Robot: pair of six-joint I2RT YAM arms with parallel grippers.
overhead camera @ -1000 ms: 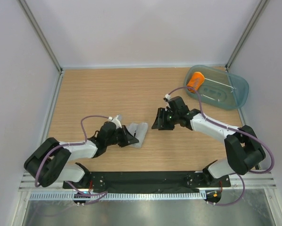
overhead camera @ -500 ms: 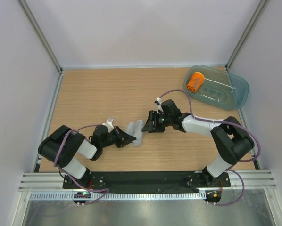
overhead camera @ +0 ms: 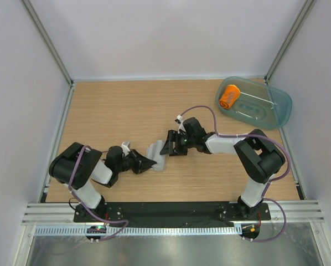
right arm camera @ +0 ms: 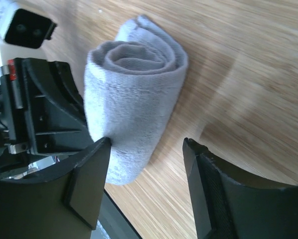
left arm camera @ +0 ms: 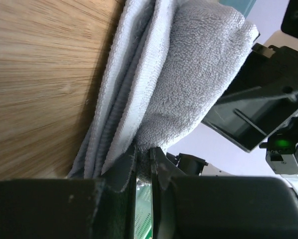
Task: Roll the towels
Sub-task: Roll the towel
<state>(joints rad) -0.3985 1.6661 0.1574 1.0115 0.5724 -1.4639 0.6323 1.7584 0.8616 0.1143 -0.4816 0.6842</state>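
The light grey towel [overhead camera: 156, 155] lies rolled on the wooden table [overhead camera: 110, 111] between my two grippers; its spiral end shows in the right wrist view [right arm camera: 134, 94]. My left gripper [overhead camera: 148, 164] is shut on the towel's near edge [left arm camera: 169, 99]. My right gripper [overhead camera: 166, 148] is open just right of the roll, one finger [right arm camera: 89, 169] touching its side, the other finger [right arm camera: 209, 184] over bare wood. The orange towel [overhead camera: 229, 96] sits rolled inside the blue-green tub [overhead camera: 276, 111] at the back right.
White walls with metal posts close in the table on three sides. A black rail [overhead camera: 171, 210] carrying the arm bases runs along the near edge.
My right gripper has moved left across the table to the grey roll. My left arm has turned its gripper, still holding the towel, which has shifted slightly left.
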